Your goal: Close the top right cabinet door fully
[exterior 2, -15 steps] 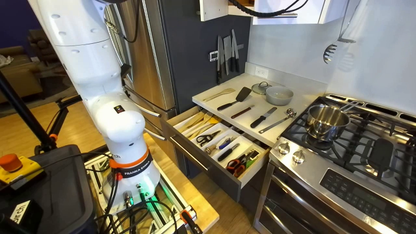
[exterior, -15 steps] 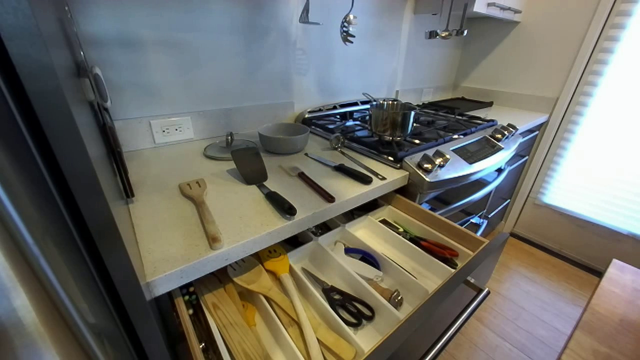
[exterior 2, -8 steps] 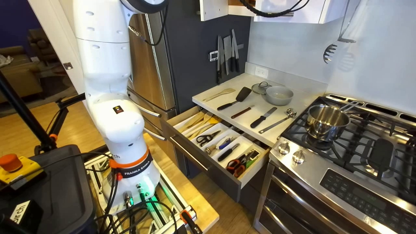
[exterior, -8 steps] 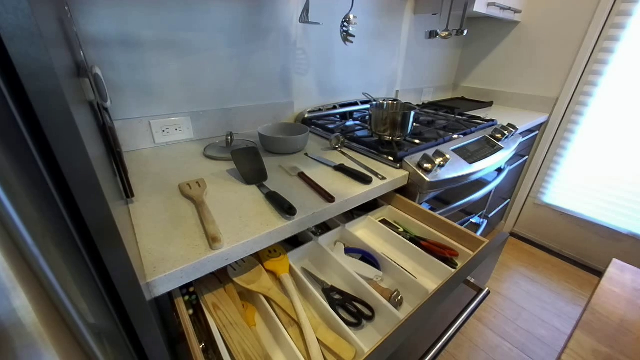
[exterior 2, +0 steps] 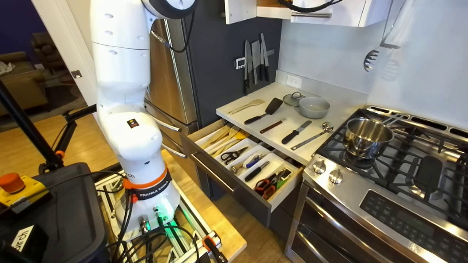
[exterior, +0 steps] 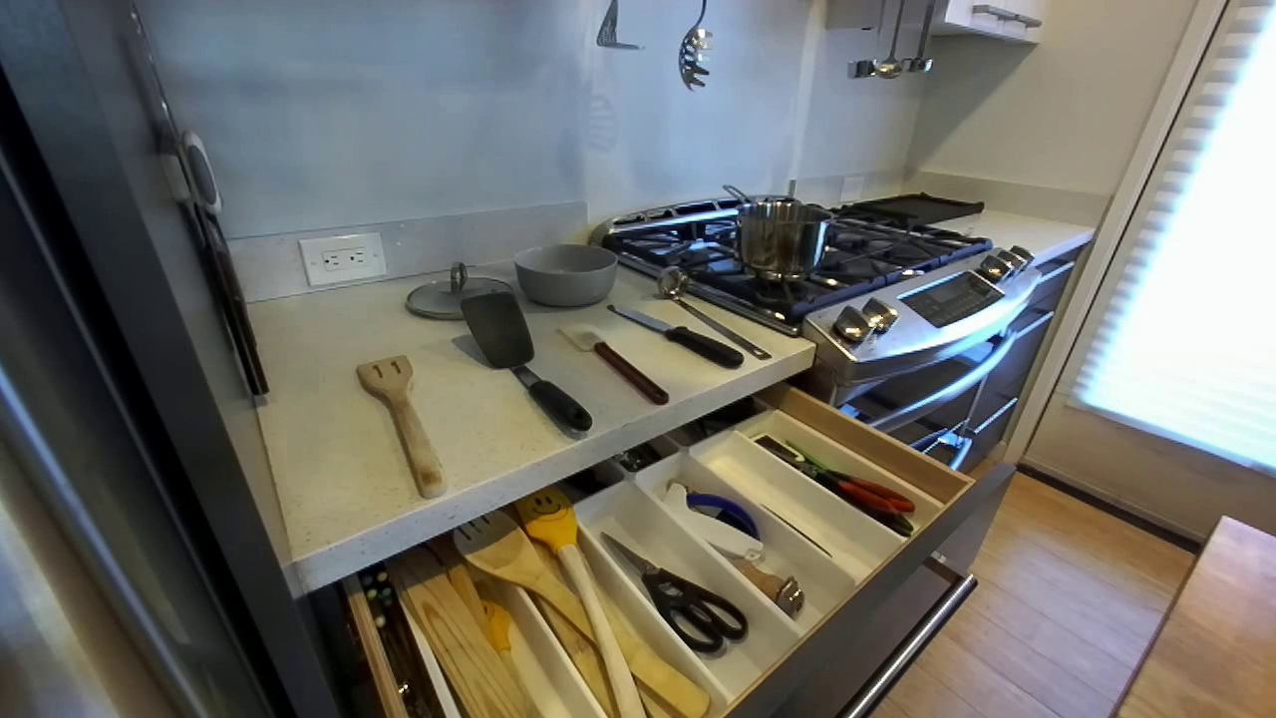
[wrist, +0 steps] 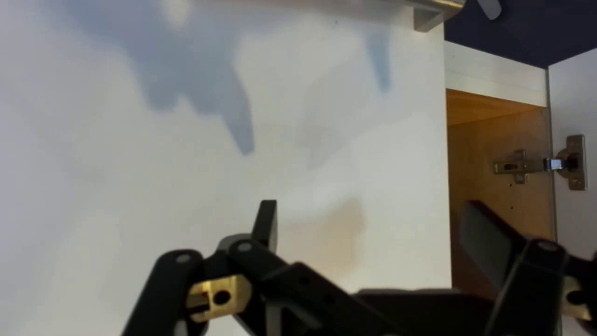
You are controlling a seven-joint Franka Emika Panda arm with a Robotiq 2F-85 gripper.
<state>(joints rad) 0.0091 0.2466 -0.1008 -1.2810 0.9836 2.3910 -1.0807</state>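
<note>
Evidently, the white upper cabinet door (wrist: pixel 210 168) is being faced by the end effector (wrist: pixel 371 210) in the wrist view, its outer face being turned toward the fingers (wrist: pixel 267 223). The end effector is being held with these spread wide: one is being seen in front of the door, the other across the wooden cabinet interior (wrist: pixel 489 133) just past the door's edge. Whether the door is being touched cannot be told. Beyond, a neighbouring door (wrist: pixel 569 93) is being carried, swung outward, on a concealed hinge (wrist: pixel 577 161). In an exterior view, the cabinet door is being shown above the counter (exterior 2: pixel 269 90). Its bar handle (exterior 2: pixel 311 15) is being set nearly level along the lower edge; the door's long axis cannot be told, its top being cut off.
</note>
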